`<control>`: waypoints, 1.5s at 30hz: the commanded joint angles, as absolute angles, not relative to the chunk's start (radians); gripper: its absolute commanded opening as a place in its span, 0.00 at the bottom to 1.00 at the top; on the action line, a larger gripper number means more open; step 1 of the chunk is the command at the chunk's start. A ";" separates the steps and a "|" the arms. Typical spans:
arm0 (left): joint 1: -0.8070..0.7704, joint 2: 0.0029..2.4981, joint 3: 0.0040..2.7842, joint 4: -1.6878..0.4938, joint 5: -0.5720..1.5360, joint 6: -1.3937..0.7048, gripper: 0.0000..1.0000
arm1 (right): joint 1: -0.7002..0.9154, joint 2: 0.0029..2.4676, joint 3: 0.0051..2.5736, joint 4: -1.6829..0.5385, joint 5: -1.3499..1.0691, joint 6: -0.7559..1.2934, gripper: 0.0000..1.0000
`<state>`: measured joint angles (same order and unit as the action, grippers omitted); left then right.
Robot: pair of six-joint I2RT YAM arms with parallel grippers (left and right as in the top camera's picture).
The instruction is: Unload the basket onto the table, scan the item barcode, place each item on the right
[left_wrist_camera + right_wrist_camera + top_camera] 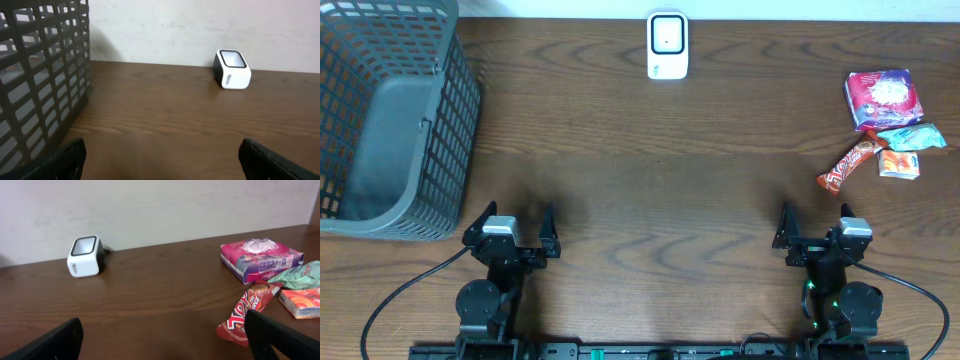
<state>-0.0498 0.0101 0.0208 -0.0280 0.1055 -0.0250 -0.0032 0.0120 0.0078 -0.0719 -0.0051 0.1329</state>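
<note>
The white barcode scanner (pixel 667 45) stands at the table's far edge, its window facing up; it also shows in the left wrist view (pixel 232 70) and the right wrist view (pixel 85 256). The items lie at the far right: a pink tissue pack (pixel 883 97) (pixel 261 257), a red candy bar (pixel 847 166) (pixel 247 312), a teal packet (pixel 912 137) (pixel 300 275) and an orange packet (pixel 898 164) (pixel 302 302). My left gripper (pixel 513 228) (pixel 160 160) and right gripper (pixel 817 228) (pixel 162 340) rest near the front edge, both open and empty. The candy bar lies just ahead of the right gripper's right finger.
A dark grey mesh basket (pixel 380 120) (pixel 40 75) stands at the far left, close to the left arm. A pale wall runs behind the table's far edge. Bare wood lies between the grippers and the scanner.
</note>
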 commanded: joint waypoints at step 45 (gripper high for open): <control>-0.054 0.004 0.004 -0.063 0.119 -0.012 0.98 | 0.032 0.005 0.005 -0.079 -0.013 0.002 0.99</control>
<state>-0.0498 0.0101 0.0208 -0.0280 0.1055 -0.0250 0.0174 0.0120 0.0078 -0.0731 -0.0078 0.0383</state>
